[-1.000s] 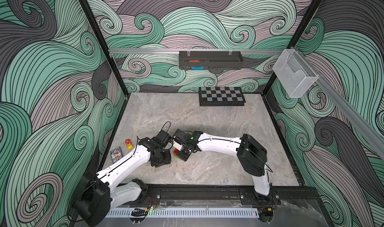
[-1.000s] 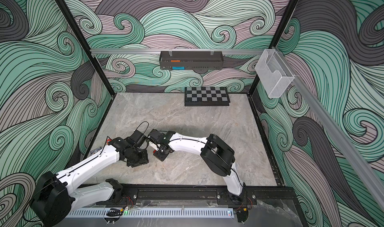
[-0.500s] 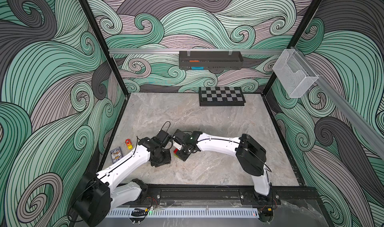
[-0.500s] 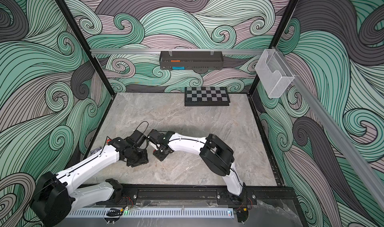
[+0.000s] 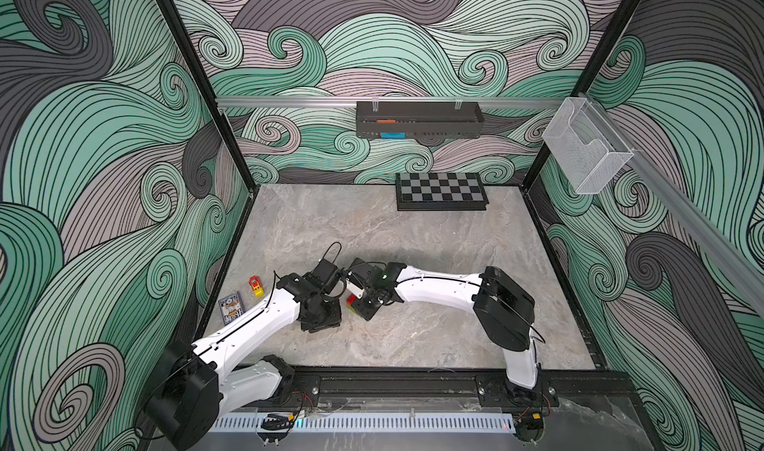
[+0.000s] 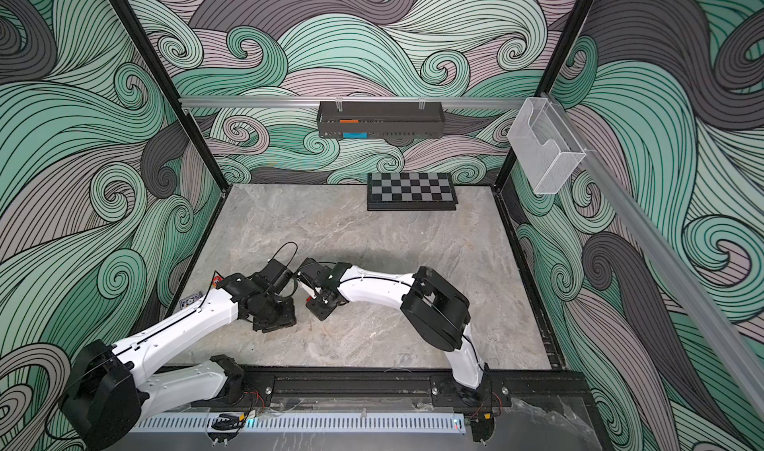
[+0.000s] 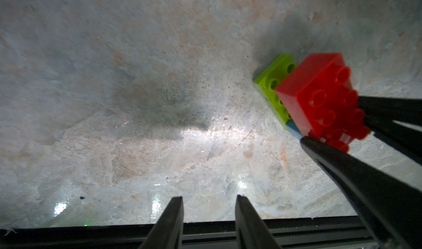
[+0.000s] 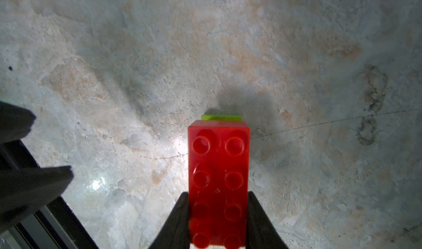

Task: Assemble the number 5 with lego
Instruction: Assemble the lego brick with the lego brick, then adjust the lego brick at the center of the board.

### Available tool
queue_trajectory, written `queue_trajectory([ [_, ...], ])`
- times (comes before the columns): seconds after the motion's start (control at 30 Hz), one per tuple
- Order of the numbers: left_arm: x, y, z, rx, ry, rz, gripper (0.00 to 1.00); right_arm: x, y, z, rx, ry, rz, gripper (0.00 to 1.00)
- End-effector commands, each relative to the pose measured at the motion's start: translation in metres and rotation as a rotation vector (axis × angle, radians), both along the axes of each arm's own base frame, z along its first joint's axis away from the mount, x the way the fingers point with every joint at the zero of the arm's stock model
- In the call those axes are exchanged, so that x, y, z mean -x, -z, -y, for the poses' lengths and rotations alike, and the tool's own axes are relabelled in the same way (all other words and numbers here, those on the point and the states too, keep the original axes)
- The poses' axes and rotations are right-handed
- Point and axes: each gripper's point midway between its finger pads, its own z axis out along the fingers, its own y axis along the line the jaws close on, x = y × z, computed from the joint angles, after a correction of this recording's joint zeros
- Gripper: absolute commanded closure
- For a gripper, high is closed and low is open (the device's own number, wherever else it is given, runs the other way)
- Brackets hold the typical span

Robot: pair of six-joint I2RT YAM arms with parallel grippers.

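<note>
Red studded plastic long brick (image 8: 218,179) clamped in right jaws, seating over lime green brick (image 7: 275,82) | left jaws narrow, empty, at nine o'clock, probably standing by to brace

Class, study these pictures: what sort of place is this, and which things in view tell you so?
Probably a robot test cell, not a home: two white robot arms bolted to a black base rail, a grey marbled tabletop and wave-patterned enclosure walls.
</note>
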Motion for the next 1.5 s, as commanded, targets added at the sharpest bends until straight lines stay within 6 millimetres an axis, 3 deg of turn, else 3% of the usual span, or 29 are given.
queue_trajectory([
  [0.0, -0.003, -0.003, 0.001, -0.003, -0.004, 0.011, 0.58, 0.011, 0.029, 0.049, 0.182, 0.033, -0.067, 0.81],
  [0.2, -0.003, -0.004, 0.001, -0.002, -0.004, 0.010, 0.58, 0.012, 0.026, 0.054, 0.188, 0.041, -0.068, 0.71],
  [0.37, -0.003, -0.004, 0.001, 0.000, -0.005, 0.010, 0.58, 0.010, 0.016, 0.052, 0.168, 0.049, -0.055, 0.50],
  [0.5, -0.003, -0.005, 0.001, 0.001, -0.005, 0.012, 0.58, 0.008, 0.005, 0.051, 0.157, 0.049, -0.043, 0.40],
  [0.73, -0.004, -0.007, 0.001, 0.001, -0.002, 0.019, 0.58, 0.008, -0.013, 0.053, 0.111, 0.074, -0.040, 0.35],
  [0.9, -0.005, -0.009, 0.001, -0.001, 0.001, 0.023, 0.58, 0.003, -0.025, 0.084, 0.093, 0.170, -0.046, 0.35],
  [1.07, -0.008, -0.013, 0.001, -0.008, 0.013, 0.032, 0.58, -0.012, -0.030, 0.141, 0.087, 0.328, -0.045, 0.35],
  [1.23, -0.012, -0.014, 0.005, -0.012, 0.028, 0.024, 0.58, -0.035, -0.021, 0.194, 0.058, 0.516, -0.078, 0.34],
  [1.47, -0.014, -0.012, 0.008, -0.008, 0.034, 0.009, 0.58, -0.080, -0.019, 0.211, -0.049, 0.642, -0.105, 0.36],
])
